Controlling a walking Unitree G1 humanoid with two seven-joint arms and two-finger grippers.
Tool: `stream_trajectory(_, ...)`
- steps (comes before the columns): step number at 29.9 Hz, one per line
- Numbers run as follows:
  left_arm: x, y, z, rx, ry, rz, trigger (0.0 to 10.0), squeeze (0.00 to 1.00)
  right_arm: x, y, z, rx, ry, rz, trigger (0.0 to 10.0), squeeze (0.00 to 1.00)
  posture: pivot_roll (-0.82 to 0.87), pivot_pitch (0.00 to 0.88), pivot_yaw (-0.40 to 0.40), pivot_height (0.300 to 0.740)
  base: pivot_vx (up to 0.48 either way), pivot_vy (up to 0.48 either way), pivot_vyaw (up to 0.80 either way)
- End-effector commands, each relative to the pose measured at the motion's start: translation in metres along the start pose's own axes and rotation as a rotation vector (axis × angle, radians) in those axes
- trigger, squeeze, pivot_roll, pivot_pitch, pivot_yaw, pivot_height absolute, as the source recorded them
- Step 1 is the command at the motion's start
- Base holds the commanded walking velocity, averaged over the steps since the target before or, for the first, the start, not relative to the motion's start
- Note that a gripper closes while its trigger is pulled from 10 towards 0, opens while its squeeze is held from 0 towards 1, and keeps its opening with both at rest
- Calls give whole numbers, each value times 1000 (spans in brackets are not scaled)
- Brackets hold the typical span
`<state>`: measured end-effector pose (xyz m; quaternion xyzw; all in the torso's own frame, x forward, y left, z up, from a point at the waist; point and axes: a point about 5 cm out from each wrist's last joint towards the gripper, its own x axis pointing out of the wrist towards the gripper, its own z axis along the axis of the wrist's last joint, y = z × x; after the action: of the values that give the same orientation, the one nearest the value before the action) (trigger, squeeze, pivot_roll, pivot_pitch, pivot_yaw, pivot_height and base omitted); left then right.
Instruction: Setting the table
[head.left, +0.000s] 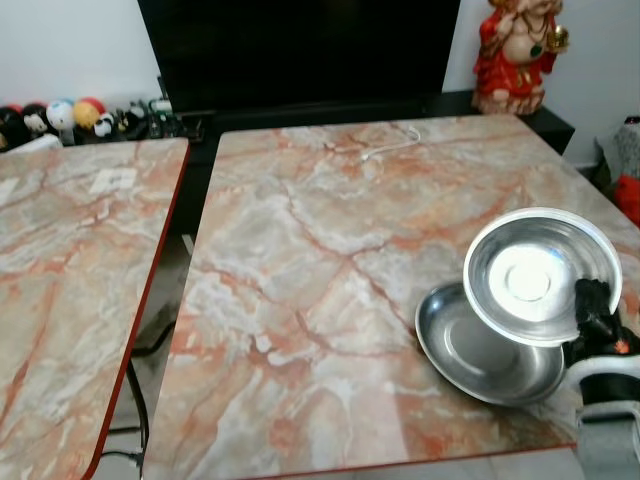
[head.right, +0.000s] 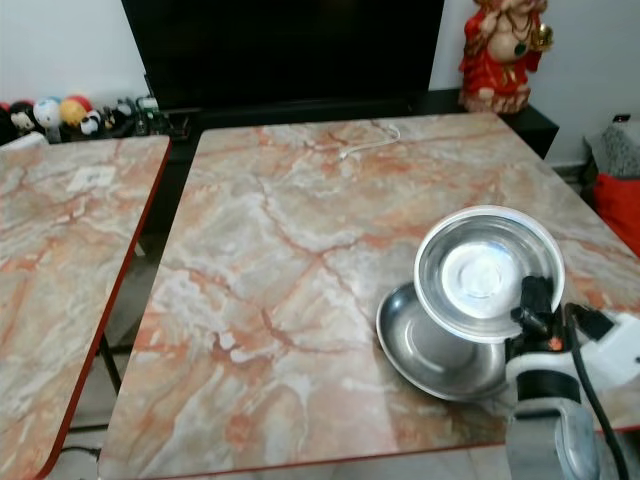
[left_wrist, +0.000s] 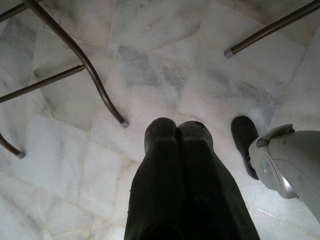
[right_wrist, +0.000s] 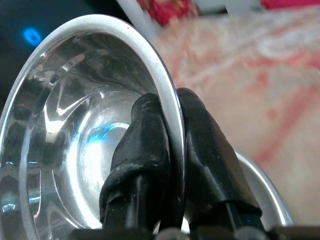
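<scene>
A shiny steel bowl (head.left: 535, 275) is held tilted above the marble table (head.left: 330, 260), its rim pinched by my right gripper (head.left: 592, 308), which is shut on it. In the right wrist view the two black fingers (right_wrist: 150, 150) clamp the steel bowl's rim (right_wrist: 165, 95). Under the bowl lies a flat steel plate (head.left: 480, 350) near the table's front right corner. My left gripper (left_wrist: 177, 132) hangs shut over the pale floor beside the table legs.
A second marble table (head.left: 70, 260) stands to the left across a narrow gap. A white cable (head.left: 385, 148) lies at the far edge. Behind are a dark TV stand (head.left: 320, 110), a red figurine (head.left: 515, 50) and small toys (head.left: 70, 115).
</scene>
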<state>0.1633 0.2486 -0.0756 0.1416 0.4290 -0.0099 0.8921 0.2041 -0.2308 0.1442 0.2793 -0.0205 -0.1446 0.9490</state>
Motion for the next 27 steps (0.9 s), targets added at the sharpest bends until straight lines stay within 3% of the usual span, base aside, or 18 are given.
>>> stream_trajectory(1,-1,3,-4,7,20,4,10000,0,-2,7,6,9,-18,15,10000,0,-43,12,26,740,0,0,0)
stream_trajectory(5,-1,3,-3,8,19,1,10000,0,5,3,8,-14,-24,-14,10000,0,-41,9,24,740,0,0,0)
stream_trajectory(7,-1,3,-3,7,18,1,10000,0,9,5,2,-59,22,-8,10000,0,-37,7,21,740,0,0,0)
stream_trajectory(10,-1,4,-3,6,19,3,10000,0,13,6,-4,-50,58,-21,10000,0,-37,7,21,740,0,0,0)
stream_trajectory(15,-2,5,-5,8,22,5,10000,0,16,-5,-11,-88,93,-102,10000,0,-29,3,17,740,0,0,0)
stream_trajectory(18,-1,4,-2,15,12,2,10000,0,17,-12,-17,-52,117,-161,10000,0,-30,0,20,740,0,0,0)
stream_trajectory(27,1,4,4,24,-8,-2,10000,0,16,-14,-28,-36,168,-175,10000,0,-29,0,26,740,0,0,0)
